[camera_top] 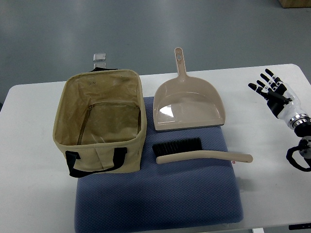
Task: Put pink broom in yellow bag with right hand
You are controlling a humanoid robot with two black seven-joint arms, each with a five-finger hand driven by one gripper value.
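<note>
Off to the far right of the blue cushion, over bare white table, the robot's right hand hovered with its black-tipped fingers spread wide and holding nothing. Its white forearm ran back toward the right edge of the view, where dark cabling looped beside the wrist. The hand stood well apart from everything on the cushion.

The pink broom lay flat across the middle of the cushion. Its long pale handle pointed toward the hand, the tip reaching just past the cushion's right edge. The black bristles faced the far side, toward the dustpan. No finger touched it.

Just beyond the broom rested the matching dustpan, flat, half on the cushion's far edge and half on the table. Its handle pointed away from the robot and its open mouth faced the bristles, with a narrow gap between them.

On the cushion's left part stood the yellow bag, upright and open at the top. Its beige lining was showing and its black straps hung down the near side. Its right wall stood just beside the broom's bristle end, not touching as far as I could tell. A small clear clip sat behind the bag.
</note>
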